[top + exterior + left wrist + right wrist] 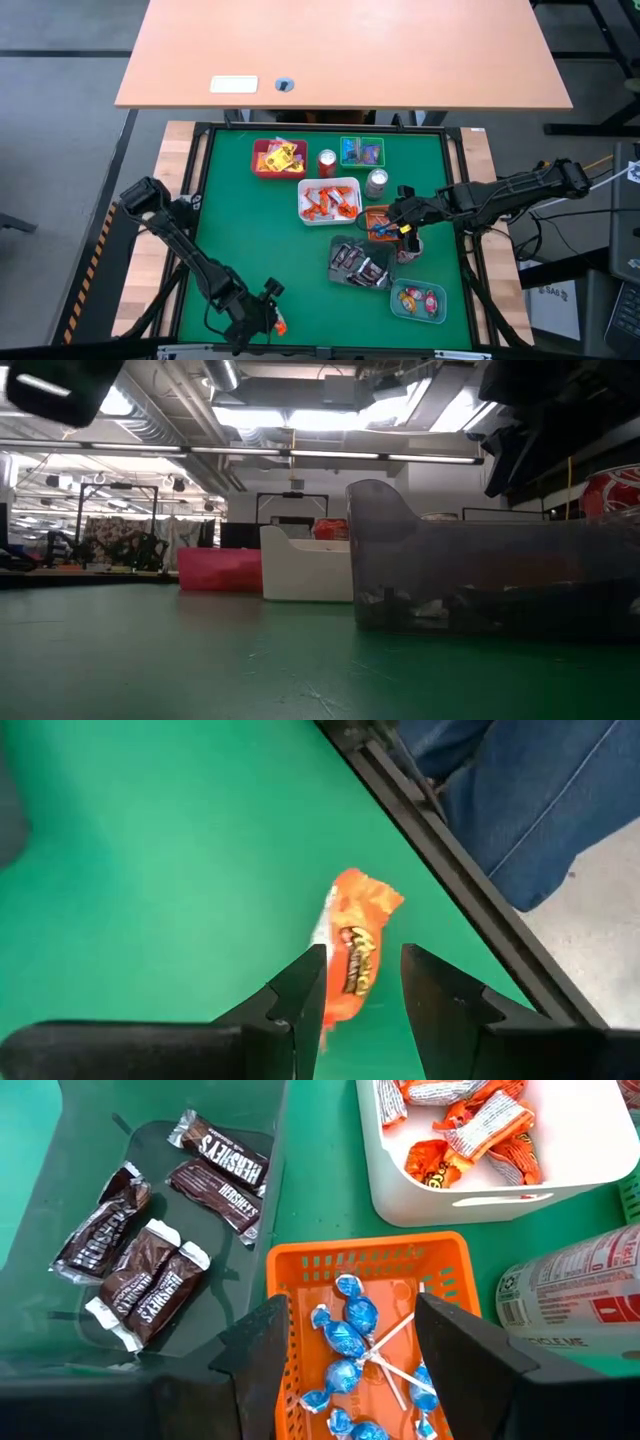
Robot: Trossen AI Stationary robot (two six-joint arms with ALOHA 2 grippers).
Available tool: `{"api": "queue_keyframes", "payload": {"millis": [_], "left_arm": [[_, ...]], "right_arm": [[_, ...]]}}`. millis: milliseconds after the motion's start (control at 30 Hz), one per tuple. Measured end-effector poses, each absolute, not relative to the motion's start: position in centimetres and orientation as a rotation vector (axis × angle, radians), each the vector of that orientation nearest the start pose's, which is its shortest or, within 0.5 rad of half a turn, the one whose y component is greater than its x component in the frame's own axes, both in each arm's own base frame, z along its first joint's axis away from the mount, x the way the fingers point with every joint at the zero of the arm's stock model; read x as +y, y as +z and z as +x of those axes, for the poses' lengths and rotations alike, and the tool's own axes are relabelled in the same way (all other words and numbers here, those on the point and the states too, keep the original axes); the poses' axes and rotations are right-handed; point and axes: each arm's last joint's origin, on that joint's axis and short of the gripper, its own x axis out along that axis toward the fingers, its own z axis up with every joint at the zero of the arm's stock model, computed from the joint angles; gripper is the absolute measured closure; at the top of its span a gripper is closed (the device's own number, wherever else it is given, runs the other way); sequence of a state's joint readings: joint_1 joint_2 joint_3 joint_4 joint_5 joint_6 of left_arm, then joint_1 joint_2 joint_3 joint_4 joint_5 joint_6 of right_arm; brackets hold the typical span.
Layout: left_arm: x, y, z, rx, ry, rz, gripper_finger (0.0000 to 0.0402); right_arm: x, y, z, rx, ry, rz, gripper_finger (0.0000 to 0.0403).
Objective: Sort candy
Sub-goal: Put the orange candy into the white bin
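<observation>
The left gripper [363,985] pinches an orange candy [358,945]; the right gripper [352,1340] hangs partly open above blue lollipops [345,1338].

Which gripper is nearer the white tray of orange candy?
Right. The right gripper hovers over the orange basket beside the white tray; the left gripper sits at the table's near edge.

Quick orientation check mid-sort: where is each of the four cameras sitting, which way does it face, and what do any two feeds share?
High: overhead, looking straight down; both arms show.
Low: at table-top height, looking across the green mat at the grey tray; an arm's dark edge shows above.
Left wrist: past the left gripper, closed on an orange candy.
Right wrist: past the open right gripper, above the orange basket of blue candies.
Shared: white tray.
</observation>
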State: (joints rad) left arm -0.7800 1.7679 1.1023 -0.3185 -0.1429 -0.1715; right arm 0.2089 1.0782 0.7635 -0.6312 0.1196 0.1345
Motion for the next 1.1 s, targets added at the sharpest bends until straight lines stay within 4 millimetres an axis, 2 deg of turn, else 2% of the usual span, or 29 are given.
{"api": "queue_keyframes", "payload": {"millis": [167, 400, 833, 1100], "left_arm": [[-25.1, 16.3, 25.8, 0.941, -0.523, 0.376, 0.0281], [-24.9, 15.4, 26.1, 0.932, -0.526, 0.502, 0.0281], [-25.1, 15.4, 26.0, 0.936, -0.563, 0.493, 0.0281], [-25.4, 13.4, 26.3, 0.956, -0.59, 0.544, 0.0281]], "right_arm": [[3.9, 23.9, 19.9, 0.936, 0.02, -0.03, 0.0184], [3.9, 23.9, 19.9, 0.936, 0.02, -0.031, 0.0184], [3.9, 23.9, 19.9, 0.936, 0.02, -0.031, 0.0185], [3.9, 23.9, 19.9, 0.936, 0.02, -0.031, 0.0185]]}}
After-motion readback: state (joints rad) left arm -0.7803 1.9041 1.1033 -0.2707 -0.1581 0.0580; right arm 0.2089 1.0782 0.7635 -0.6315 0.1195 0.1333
